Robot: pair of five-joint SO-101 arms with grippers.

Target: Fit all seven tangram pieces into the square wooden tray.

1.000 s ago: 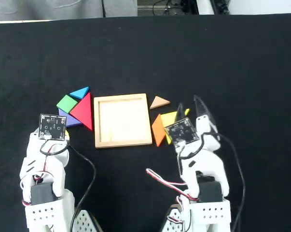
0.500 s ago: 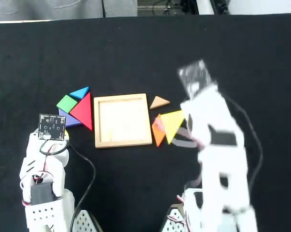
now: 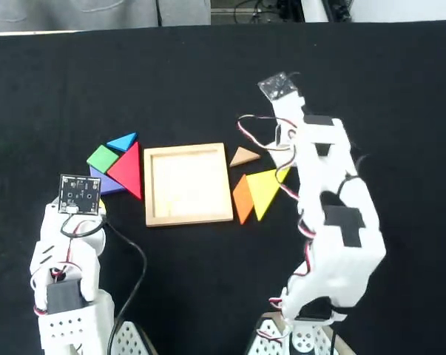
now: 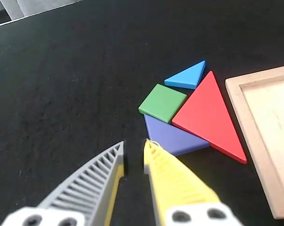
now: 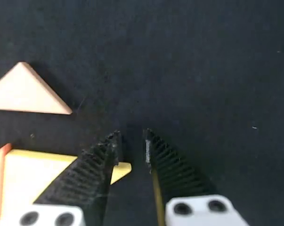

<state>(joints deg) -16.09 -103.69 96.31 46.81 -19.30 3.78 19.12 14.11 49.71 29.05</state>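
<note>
Two grippers, each narrowly parted, nothing gripped; seven tangram pieces laid outside the tray.

The left gripper (image 4: 133, 149) is held low, just beside the purple triangle (image 4: 172, 136). That piece is clustered with the red triangle (image 4: 207, 117), green square (image 4: 162, 101) and blue triangle (image 4: 188, 76) just beside one side of the square wooden tray (image 4: 257, 141). The right gripper (image 5: 131, 136) is held over the black table (image 3: 208, 74) at a corner of the yellow triangle (image 5: 38, 174). The orange parallelogram (image 3: 242, 198) is set against the yellow triangle, and the tan triangle (image 5: 24, 92) is placed near, at the tray's opposite side.
</note>
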